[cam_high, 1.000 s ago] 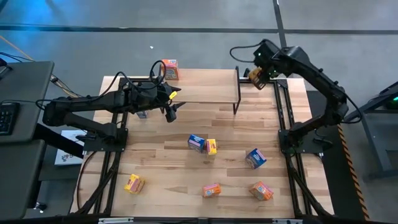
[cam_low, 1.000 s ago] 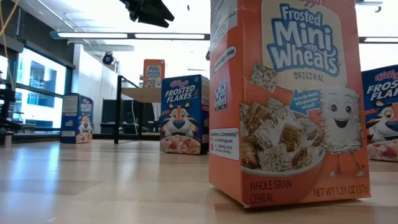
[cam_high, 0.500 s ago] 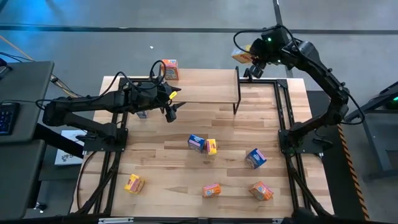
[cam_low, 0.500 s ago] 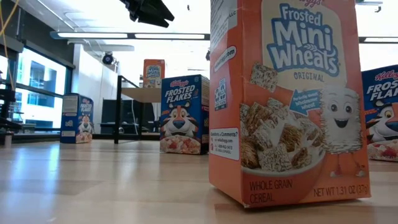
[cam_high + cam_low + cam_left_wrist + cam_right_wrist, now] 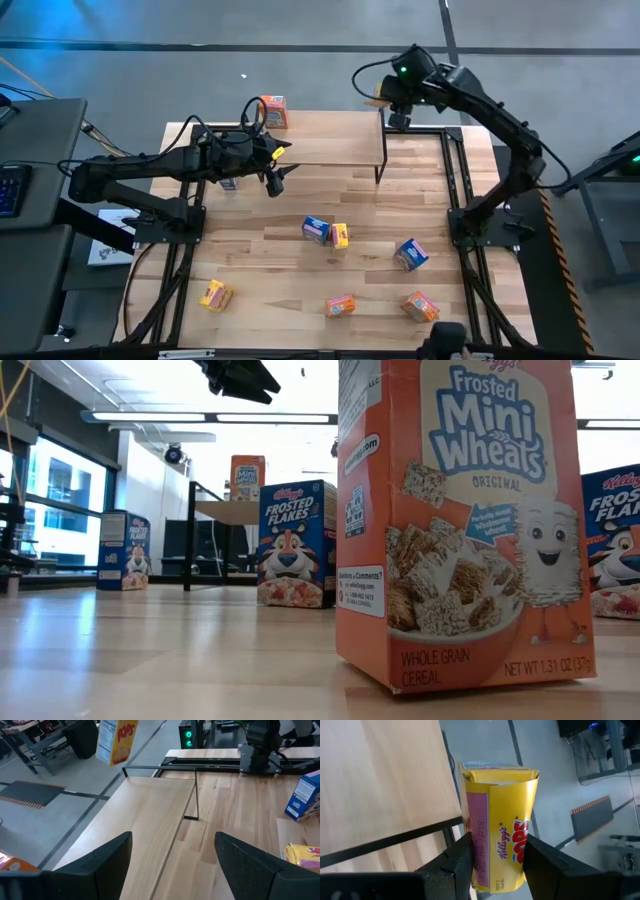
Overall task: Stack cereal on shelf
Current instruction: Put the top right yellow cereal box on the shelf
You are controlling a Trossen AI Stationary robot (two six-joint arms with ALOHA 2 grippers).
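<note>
Right wrist view: right gripper (image 5: 495,857) pinching yellow Pops box (image 5: 499,827), just off shelf (image 5: 390,775) end, long axis along fingers. Left gripper (image 5: 172,852) spread, empty.

Your left claw (image 5: 172,865) spread above the light-wood shelf board (image 5: 135,820), yellow Pops cereal box (image 5: 117,740) aloft beyond, blue cereal box (image 5: 305,795) on the counter (image 5: 240,820)
</note>
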